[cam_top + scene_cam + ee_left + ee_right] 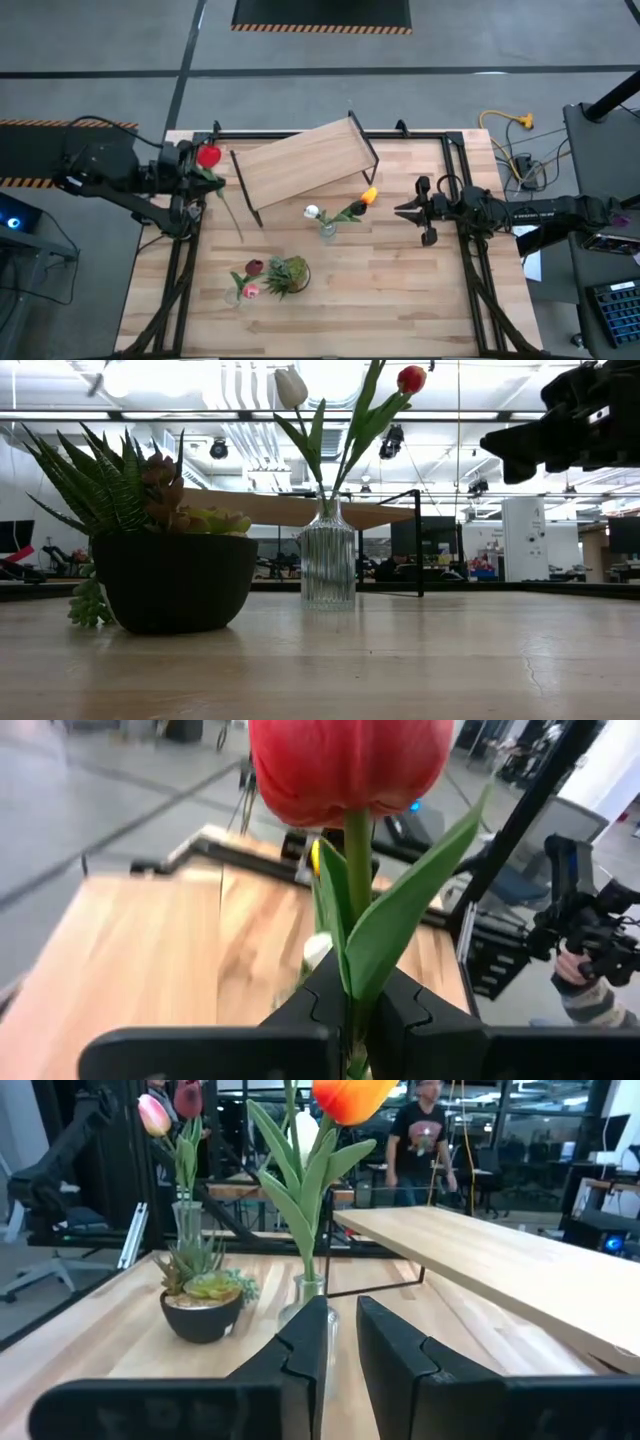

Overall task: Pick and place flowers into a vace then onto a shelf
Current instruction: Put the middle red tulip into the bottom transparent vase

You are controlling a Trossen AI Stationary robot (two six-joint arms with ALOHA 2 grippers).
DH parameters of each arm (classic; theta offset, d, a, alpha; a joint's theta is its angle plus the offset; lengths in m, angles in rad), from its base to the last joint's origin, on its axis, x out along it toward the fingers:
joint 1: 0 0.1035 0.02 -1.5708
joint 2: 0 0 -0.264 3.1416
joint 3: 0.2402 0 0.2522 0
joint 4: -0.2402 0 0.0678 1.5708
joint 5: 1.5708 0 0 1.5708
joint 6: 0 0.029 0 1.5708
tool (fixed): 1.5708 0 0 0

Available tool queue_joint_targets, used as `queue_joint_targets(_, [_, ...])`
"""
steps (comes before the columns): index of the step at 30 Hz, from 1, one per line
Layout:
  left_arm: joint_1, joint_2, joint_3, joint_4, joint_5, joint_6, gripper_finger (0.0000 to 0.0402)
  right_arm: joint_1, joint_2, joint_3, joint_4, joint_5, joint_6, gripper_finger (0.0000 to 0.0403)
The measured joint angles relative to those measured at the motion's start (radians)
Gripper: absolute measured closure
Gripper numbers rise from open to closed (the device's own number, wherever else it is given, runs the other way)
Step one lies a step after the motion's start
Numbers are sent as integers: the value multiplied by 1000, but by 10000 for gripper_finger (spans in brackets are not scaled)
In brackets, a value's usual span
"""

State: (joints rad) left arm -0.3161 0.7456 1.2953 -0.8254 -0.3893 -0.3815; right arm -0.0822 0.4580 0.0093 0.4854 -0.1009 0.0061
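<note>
Red tulip stem pinched between left fingers (upright) — right arm waits

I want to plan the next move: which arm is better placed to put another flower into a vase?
Left. The left gripper already holds the red tulip by its stem. The right gripper, beside the vase, holds nothing.

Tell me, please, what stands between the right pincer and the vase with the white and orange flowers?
Nothing: in the high view, only bare tabletop separates the right pincer from the vase holding the white and orange flowers.
</note>
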Motion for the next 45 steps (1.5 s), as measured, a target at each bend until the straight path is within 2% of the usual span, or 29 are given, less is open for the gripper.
queue_joint_targets(3, [0, 2, 0, -48, 14, -61, 401, 0, 0, 0, -4, 0, 26, 354])
queue_joint_targets(10, [0, 16, 2, -46, 18, -211, 401, 0, 0, 1, -8, 0, 36, 354])
queue_joint_targets(13, [-14, 37, 2, -48, 51, -237, 401, 0, 0, 1, -9, 0, 36, 353])
queue_joint_targets(17, [-67, 74, 2, -49, 55, -267, 401, 0, 1, 2, -10, 0, 39, 354])
queue_joint_targets(23, [-205, 132, 24, -93, 50, -295, 401, 0, 1, 2, -10, 24, 42, 355])
queue_joint_targets(27, [-282, 176, 51, -92, -12, -332, 401, 0, 1, 2, -10, 78, 56, 355])
queue_joint_targets(34, [-435, 234, 69, -96, -124, -304, 401, 0, 1, 2, -9, 81, 78, 355])
queue_joint_targets(40, [-543, 243, 66, -102, -305, -284, 401, 0, 1, 2, -7, 81, 99, 355])
queue_joint_targets(45, [-592, 245, 59, -97, -365, -287, 401, 0, 1, 2, -7, 81, 100, 355])
